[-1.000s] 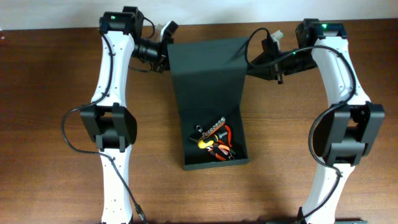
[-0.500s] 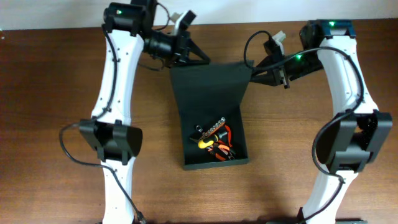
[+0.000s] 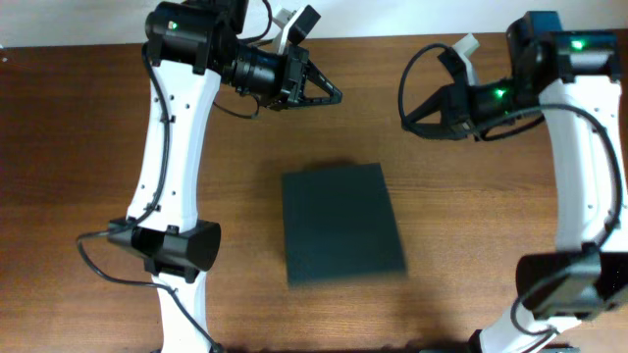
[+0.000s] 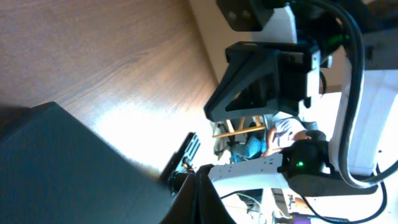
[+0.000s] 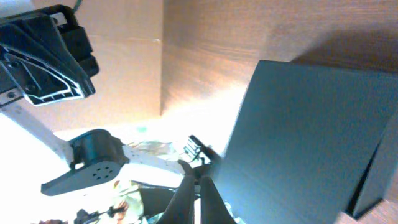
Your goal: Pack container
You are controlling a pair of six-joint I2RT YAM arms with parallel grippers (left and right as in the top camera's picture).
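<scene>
Since a second ago the lid has started falling shut over the container (image 3: pixel 343 224), hiding the tools inside, and both arms have lifted clear.

From overhead, the box sits in the middle of the surface (image 3: pixel 471 255), touched by nothing. It lies below both sets of jaws in the frame and roughly between them. Its slightly longer side runs top to bottom of the frame, a little skewed.

The left arm (image 3: pixel 177 147) carries its jaws at upper centre-left, pointing right. The right arm (image 3: pixel 579 157) holds its jaws at upper centre-right, pointing left. Both pairs are pressed together on nothing.

I'd judge the right jaws a touch nearer the box's upper right corner, but the difference is small. Any last press on the lid would mean coming down and toward the bottom of the frame.

The overhead view tells me the lid is not yet fully seated. The right wrist view shows the lid's flat top and a darker side wall (image 5: pixel 367 174) at lower right, though I can't make out the seam. The left wrist view catches only a corner of the box at lower left, with the other arm's jaws across from it.
</scene>
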